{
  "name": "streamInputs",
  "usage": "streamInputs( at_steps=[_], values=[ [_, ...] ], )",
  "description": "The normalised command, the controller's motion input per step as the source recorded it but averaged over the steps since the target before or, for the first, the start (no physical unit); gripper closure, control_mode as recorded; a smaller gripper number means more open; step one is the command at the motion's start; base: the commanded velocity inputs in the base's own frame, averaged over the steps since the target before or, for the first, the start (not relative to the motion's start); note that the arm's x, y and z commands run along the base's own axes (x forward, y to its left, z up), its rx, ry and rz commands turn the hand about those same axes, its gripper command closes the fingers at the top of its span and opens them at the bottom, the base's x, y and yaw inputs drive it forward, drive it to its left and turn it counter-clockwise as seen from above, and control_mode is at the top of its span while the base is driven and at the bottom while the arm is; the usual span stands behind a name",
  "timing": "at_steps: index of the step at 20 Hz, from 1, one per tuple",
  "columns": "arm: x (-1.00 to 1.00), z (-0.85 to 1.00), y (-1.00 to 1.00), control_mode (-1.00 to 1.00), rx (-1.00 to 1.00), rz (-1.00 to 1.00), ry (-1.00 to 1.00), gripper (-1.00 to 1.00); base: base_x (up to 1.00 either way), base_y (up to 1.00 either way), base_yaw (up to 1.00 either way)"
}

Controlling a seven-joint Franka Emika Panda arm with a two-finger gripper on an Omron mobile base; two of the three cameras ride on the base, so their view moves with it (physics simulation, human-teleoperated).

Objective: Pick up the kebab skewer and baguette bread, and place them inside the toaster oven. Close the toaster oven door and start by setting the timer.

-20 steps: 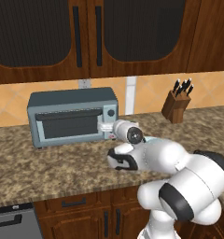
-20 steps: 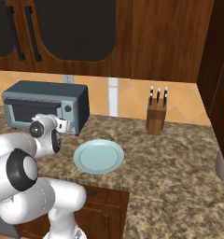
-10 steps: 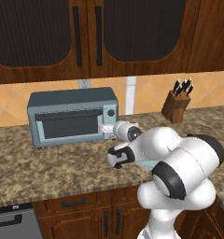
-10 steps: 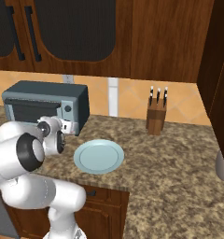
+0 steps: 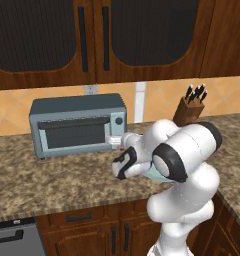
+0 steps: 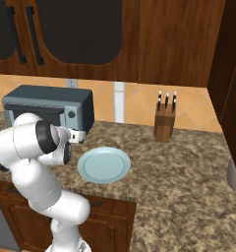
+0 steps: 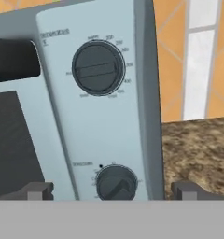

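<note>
Toaster oven point(image 5: 78, 125) sits on the counter point(image 5: 52, 180) against the back wall, door point(image 5: 77, 134) up and closed. Plate point(image 6: 104, 165) in front of it is bare; can't see skewer or bread, presumably inside.

Step in hand looks like the timer. Lower knob point(image 7: 116, 183) on the right panel sits between the two fingers point(image 7: 37, 190), upper knob point(image 7: 98, 68) above it. Fingers are spread wide, nothing held, one either side of the lower knob and not touching it.

Handling: knob is rigid, small, round, likely smooth plastic with a raised bar across the face. Pinch across that bar or the rim, then rotate the wrist. Slip is the main risk.

Arm pose: elbow folded high, forearm roughly level, hand pointed straight at the oven's right panel, gripper point(image 5: 115, 144) close to the front face.
</note>
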Motion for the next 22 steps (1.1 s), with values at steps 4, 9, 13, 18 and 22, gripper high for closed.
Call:
streamInputs(
  at_steps=[4,9,13,18,22],
  values=[
    [0.16,-0.34,0.0,-1.0,0.0,0.0,-0.03,-1.0,0.0,0.0,0.0],
    [0.09,-0.28,0.0,-1.0,0.0,0.0,-0.05,-1.0,0.0,0.0,0.0],
    [0.06,-0.1,0.0,-1.0,0.0,0.0,-0.07,-1.0,0.0,0.0,0.0],
    [0.01,-0.17,0.0,-1.0,0.0,0.0,-0.08,-1.0,0.0,0.0,0.0],
    [0.0,-0.31,0.0,-1.0,0.01,0.0,-0.03,-1.0,0.0,0.0,0.0]
  ],
)
